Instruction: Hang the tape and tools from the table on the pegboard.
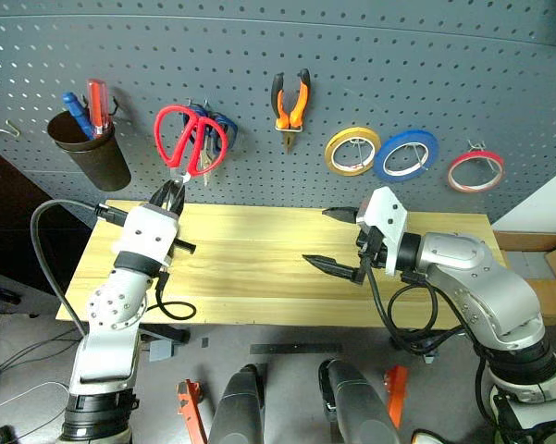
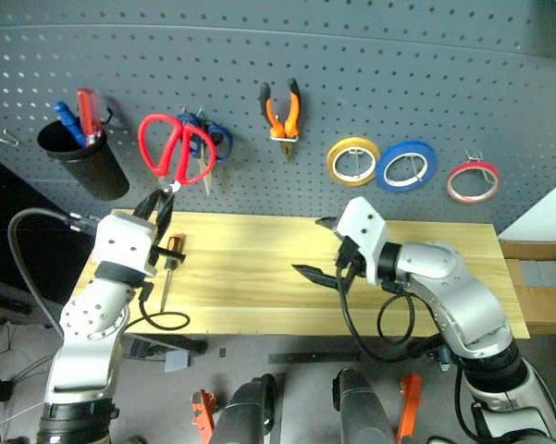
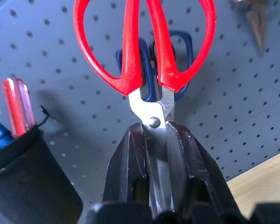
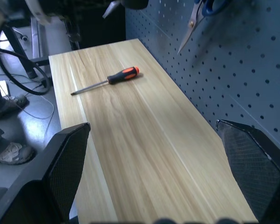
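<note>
Red scissors (image 1: 191, 139) held up before the pegboard (image 1: 352, 55), handles up, blades pinched in the left gripper (image 1: 169, 196). Pliers (image 1: 290, 106) and red tape (image 1: 475, 170) hang on hooks. The screwdriver (image 2: 167, 268) lies near the table's (image 1: 259, 268) left end

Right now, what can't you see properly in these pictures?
- Red-handled scissors: blades hidden between the left gripper fingers, left wrist view.
- Blue-handled scissors: mostly behind the red handles.
- Screwdriver: partly behind the left arm, right eye view.
- Whether the red handles are hooked onto the pegboard: unclear.
</note>
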Controlling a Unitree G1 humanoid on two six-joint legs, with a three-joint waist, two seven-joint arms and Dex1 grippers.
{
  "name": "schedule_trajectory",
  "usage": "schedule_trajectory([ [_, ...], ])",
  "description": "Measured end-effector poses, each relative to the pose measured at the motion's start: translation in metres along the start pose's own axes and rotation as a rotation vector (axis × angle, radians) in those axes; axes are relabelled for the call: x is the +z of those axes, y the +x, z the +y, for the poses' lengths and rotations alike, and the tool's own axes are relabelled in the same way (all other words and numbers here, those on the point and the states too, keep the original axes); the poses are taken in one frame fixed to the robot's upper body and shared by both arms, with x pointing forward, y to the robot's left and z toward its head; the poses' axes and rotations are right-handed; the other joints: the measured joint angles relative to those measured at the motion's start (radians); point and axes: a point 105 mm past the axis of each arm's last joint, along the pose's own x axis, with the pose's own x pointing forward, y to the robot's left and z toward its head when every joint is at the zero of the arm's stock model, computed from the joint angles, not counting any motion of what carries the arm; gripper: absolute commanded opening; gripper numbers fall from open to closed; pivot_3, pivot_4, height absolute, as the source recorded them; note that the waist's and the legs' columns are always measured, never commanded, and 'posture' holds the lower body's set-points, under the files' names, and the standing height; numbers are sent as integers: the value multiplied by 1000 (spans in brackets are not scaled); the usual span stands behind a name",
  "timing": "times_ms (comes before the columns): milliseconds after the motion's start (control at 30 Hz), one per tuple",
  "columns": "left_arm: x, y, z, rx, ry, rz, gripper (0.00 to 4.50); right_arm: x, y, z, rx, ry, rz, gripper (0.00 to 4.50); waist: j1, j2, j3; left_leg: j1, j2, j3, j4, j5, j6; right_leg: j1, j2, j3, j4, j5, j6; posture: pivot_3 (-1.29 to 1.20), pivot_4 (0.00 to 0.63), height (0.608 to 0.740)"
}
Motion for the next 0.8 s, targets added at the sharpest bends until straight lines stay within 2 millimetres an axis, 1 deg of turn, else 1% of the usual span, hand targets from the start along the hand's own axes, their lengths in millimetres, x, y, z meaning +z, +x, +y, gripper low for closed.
schedule_trajectory([
  [133,-8,6,-6,-31,-5,11,258,6,0,-4,-20,-3,-22,4500,-1,0,0,0,0,0,0,0,0,0,0,0,0,0,0,-119,247,740],
  [333,-6,17,-10,-55,-11,-10,258,26,-2,-15,-84,-29,-96,4500,-4,0,0,0,0,0,0,0,0,0,0,0,0,0,0,-130,254,740],
  [467,-12,19,-14,-71,-19,10,258,43,-5,-26,-142,-76,-149,4500,-8,0,0,0,0,0,0,0,0,0,0,0,0,0,0,-137,256,740],
  [567,-13,22,-13,-71,-22,12,258,52,-5,-28,-160,-95,-187,4500,-9,0,0,0,0,0,0,0,0,0,0,0,0,0,0,-139,257,740],
  [733,-14,24,-12,-71,-24,15,258,55,-8,-34,-194,-95,-205,4500,-9,0,0,0,0,0,0,0,0,0,-1,0,0,0,0,-140,257,740],
  [800,-14,24,-12,-72,-27,15,1000,55,-8,-34,-199,-94,-206,4500,-9,0,0,0,0,0,0,0,0,0,-1,0,0,0,0,-140,257,740],
])
